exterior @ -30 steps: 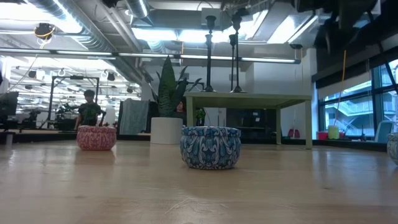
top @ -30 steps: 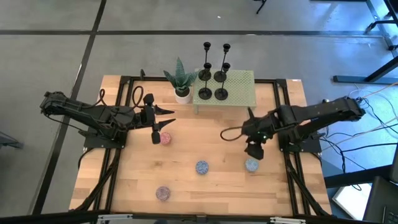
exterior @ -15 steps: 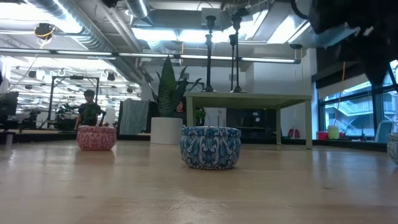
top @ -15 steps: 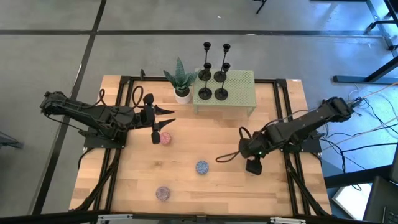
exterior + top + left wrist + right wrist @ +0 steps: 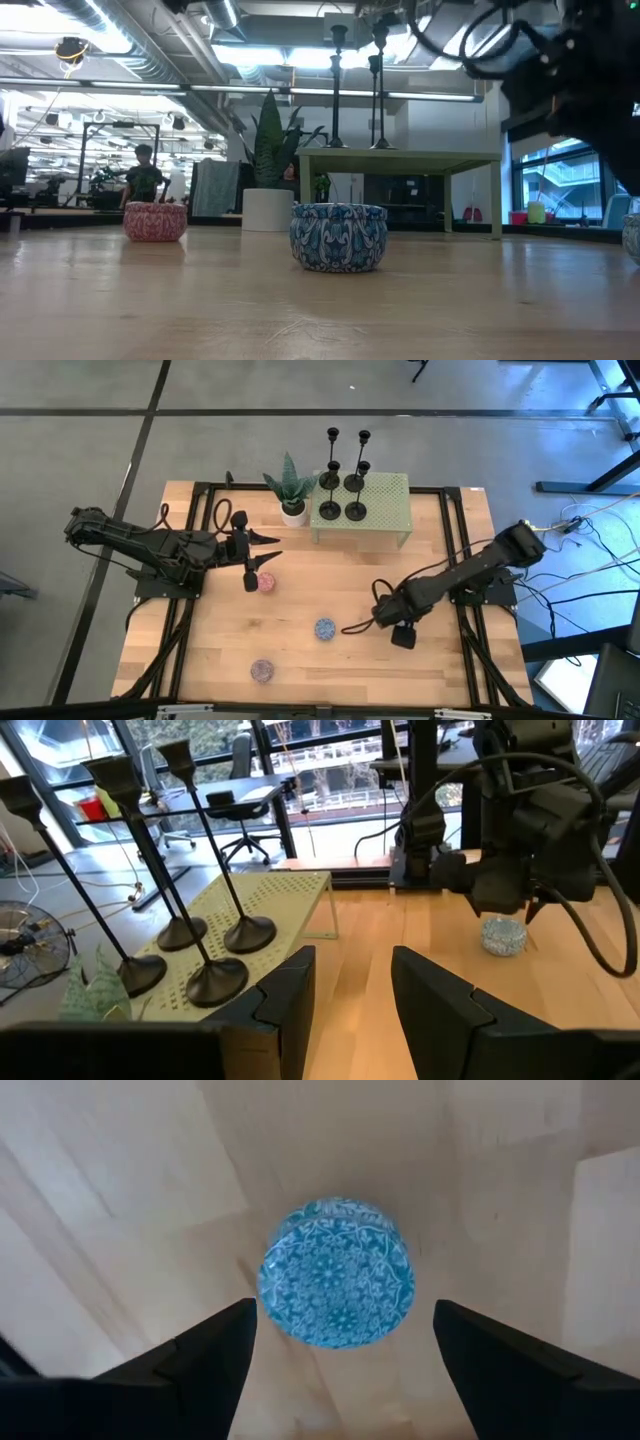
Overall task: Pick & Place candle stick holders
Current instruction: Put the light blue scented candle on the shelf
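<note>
High view: a wooden tabletop [image 5: 330, 590] fills the centre of the frame. At upper centre, four black holders [image 5: 343, 470] stand on a small green stand [image 5: 385, 495], with a plant [image 5: 291, 485] just left of it. The left gripper [image 5: 268, 547] sits left of centre, jaws parted and empty, above a pink tin [image 5: 266, 583]. The right gripper [image 5: 352, 628] reaches in at lower right, near a blue tin [image 5: 325, 628]. A purple tin [image 5: 262, 671] lies at lower left.

Low view: the blue tin [image 5: 338, 237] sits at centre, the pink tin [image 5: 155, 221] at left, the holders [image 5: 358, 85] on the stand behind. The dark right arm [image 5: 570, 80] fills the upper right.

Left wrist view: the holders [image 5: 180, 910] stand at left; the fingers [image 5: 440, 995] are apart.

Right wrist view: wide-spread jaws hang over a blue tin [image 5: 337, 1273], not gripping it.
</note>
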Tool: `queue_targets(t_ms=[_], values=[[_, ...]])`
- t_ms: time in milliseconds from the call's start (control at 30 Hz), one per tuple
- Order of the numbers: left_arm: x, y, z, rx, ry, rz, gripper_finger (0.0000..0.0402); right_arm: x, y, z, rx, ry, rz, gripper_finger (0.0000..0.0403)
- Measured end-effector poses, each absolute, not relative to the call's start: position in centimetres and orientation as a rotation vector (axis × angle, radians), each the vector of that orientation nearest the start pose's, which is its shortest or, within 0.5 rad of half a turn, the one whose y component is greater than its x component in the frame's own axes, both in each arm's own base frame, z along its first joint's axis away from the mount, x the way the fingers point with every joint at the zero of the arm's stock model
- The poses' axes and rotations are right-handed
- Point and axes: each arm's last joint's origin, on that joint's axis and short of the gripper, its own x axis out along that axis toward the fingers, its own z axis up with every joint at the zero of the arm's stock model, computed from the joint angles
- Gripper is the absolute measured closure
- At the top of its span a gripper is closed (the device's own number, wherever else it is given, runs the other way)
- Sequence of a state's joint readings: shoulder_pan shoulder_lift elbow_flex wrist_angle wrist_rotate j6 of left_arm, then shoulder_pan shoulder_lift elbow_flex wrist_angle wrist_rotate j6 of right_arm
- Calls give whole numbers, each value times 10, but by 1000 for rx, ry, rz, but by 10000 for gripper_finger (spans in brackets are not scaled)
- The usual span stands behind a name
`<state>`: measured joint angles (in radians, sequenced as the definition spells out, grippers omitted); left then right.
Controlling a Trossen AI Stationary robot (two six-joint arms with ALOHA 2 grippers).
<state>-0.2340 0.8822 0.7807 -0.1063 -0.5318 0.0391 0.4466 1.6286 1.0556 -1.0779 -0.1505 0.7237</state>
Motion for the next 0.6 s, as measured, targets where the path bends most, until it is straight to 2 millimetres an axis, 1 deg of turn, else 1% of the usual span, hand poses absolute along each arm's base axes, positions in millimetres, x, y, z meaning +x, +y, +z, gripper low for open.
queue_targets(t_ms=[133, 400, 600], values=[[191, -30, 322, 120, 209, 293, 272, 241, 120, 181, 285, 1736, -137, 94], [191, -30, 322, 121, 210, 292, 272, 244, 121, 178, 282, 1715, -96, 94], [191, -30, 322, 119, 209, 292, 272, 232, 117, 161, 300, 1750, -88, 94]])
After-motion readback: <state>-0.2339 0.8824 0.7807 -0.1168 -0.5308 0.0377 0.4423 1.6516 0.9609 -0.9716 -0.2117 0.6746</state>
